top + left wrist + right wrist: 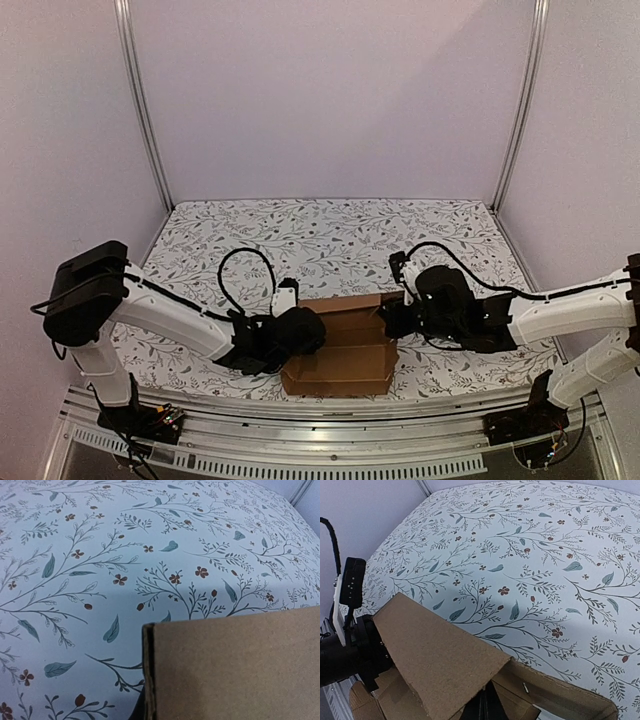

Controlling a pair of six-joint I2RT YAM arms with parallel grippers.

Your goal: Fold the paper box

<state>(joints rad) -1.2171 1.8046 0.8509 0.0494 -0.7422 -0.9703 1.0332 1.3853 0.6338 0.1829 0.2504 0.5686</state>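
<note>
Both arms have white links (170,318), black joints (85,290) and wrist housings (445,300), and looping black cables (246,250).

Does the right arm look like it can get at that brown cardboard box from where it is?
Probably yes: the right pincer sits right at the paper box's right end, with nothing between them. Whether it is actually gripping the cardboard is hidden.

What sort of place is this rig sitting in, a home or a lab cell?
Most likely a lab test booth: plain pale walls framed by aluminium posts, a floral-print table cover, and a left arm and right arm bolted to a metal rail, with the paper box between them.
</note>
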